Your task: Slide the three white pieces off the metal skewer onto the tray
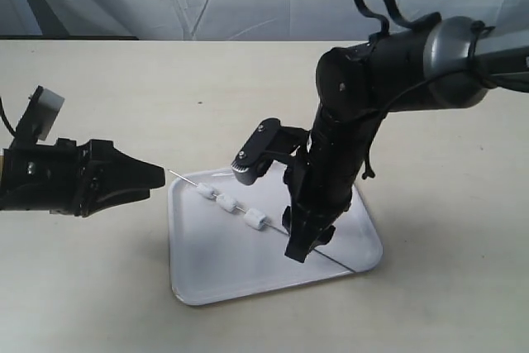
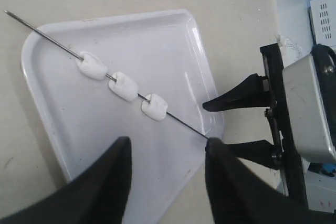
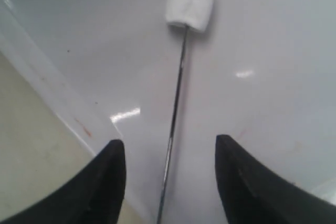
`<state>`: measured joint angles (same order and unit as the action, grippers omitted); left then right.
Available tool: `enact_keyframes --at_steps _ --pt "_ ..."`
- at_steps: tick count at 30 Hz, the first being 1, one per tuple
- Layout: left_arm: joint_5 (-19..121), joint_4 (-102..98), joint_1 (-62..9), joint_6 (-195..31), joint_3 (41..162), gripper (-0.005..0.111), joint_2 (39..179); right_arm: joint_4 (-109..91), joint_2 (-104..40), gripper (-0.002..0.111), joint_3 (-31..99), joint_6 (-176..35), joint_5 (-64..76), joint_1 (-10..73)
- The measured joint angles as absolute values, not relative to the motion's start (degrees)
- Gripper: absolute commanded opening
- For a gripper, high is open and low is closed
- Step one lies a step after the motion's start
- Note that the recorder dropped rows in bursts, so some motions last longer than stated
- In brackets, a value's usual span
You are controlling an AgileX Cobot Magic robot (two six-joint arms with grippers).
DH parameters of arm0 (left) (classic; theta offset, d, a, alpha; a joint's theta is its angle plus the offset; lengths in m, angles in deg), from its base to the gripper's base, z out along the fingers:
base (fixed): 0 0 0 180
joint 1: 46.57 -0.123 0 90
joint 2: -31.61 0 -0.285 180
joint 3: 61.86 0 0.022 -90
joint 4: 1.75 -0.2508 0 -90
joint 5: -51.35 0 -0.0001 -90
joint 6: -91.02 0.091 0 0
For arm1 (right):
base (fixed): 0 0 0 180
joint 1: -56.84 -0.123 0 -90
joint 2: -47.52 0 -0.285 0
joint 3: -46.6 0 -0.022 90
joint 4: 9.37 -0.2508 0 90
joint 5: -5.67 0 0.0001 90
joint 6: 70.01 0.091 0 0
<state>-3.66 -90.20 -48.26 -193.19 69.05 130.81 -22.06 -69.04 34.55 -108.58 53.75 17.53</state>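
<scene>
**Both tools open as loaded skewer lay across the tray**

From my remote console, I saw the metal skewer (image 2: 52, 38) lying diagonally across the tray (image 2: 173, 40), from its 10 o'clock corner to its 4 o'clock corner. The pointed tip overhung the rim above the table (image 1: 124, 88). The three white pieces (image 2: 124, 86) sat threaded on the 10 o'clock half, resting on the tray floor, close together but apart.

The left tool (image 1: 159, 176) sat at 9 o'clock just beside the tip, fingers (image 2: 113, 182) spread and holding nothing. The right tool (image 3: 169, 140) stood over the 4 o'clock end, its fingers (image 3: 107, 182) released and straddling the bare rod without pinching it.

My judgement was that the right tool should clench squarely on that bare stretch, well apart from the nearest piece, and keep the rod low. The left tool should then bracket the rod on the pieces' 4 o'clock side. Drawing the skewer toward 4 o'clock would then strip them onto the tray, not past the rim.

The right arm hid part of the rod in the exterior view. The right wrist camera showed only one piece, and I could not tell whether the tip touched the rim.
</scene>
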Motion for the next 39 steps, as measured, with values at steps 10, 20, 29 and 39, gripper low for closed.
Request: enact_keyframes --at_steps 10,20,29,39 --pt "-4.0 -90.2 -48.3 -193.2 69.1 0.044 131.2 -23.0 -71.7 0.048 34.5 -108.4 52.0 16.7" --pt "-4.0 -90.2 -48.3 -193.2 69.1 0.044 131.2 -23.3 -73.9 0.028 34.7 -107.6 52.0 16.7" --pt "-4.0 -90.2 -48.3 -193.2 69.1 0.044 131.2 -23.6 -74.0 0.011 34.7 -107.5 51.4 16.7" --pt "-4.0 -90.2 -48.3 -193.2 69.1 0.044 131.2 -23.8 -74.1 -0.001 34.7 -107.3 50.7 16.7"
